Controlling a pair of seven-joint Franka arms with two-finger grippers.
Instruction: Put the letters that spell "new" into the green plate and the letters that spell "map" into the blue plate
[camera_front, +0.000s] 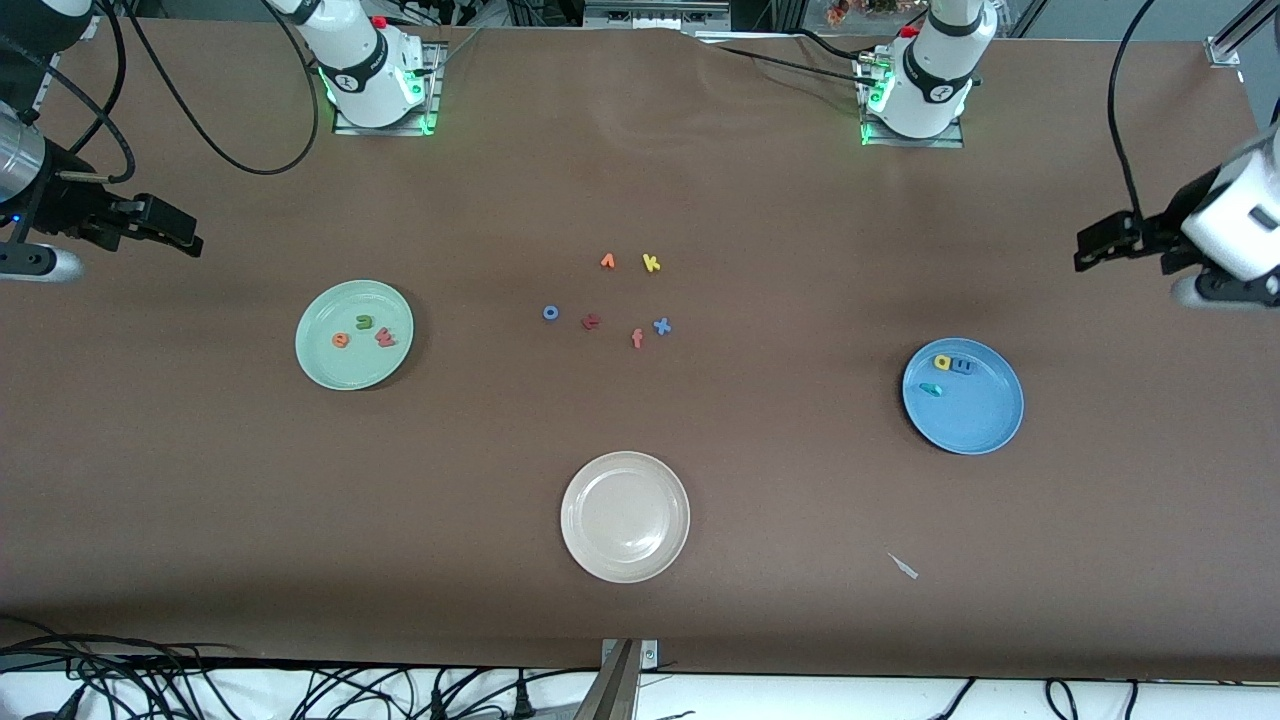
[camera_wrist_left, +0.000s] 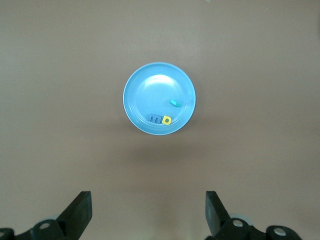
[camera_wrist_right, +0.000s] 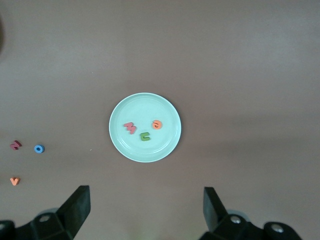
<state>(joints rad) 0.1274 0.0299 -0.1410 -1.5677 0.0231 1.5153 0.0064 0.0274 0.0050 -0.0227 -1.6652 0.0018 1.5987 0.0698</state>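
The green plate (camera_front: 350, 370) lies toward the right arm's end of the table and holds the orange e (camera_front: 341, 340), green n (camera_front: 365, 322) and red-pink w (camera_front: 386, 338). The blue plate (camera_front: 975, 415) lies toward the left arm's end and holds the yellow a (camera_front: 942, 362), blue m (camera_front: 964, 366) and teal p (camera_front: 931, 389). My right gripper (camera_front: 185, 232) hangs open and empty over bare table beside the green plate (camera_wrist_right: 145, 107). My left gripper (camera_front: 1090, 245) hangs open and empty over bare table beside the blue plate (camera_wrist_left: 150, 90).
An empty beige-white plate (camera_front: 625, 516) sits nearest the front camera. Mid-table lie several loose letters: a yellow k (camera_front: 651, 263), blue o (camera_front: 550, 313), dark red t (camera_front: 591, 321), orange v (camera_front: 637, 339), blue x (camera_front: 661, 326). A small grey scrap (camera_front: 904, 566) lies near the front edge.
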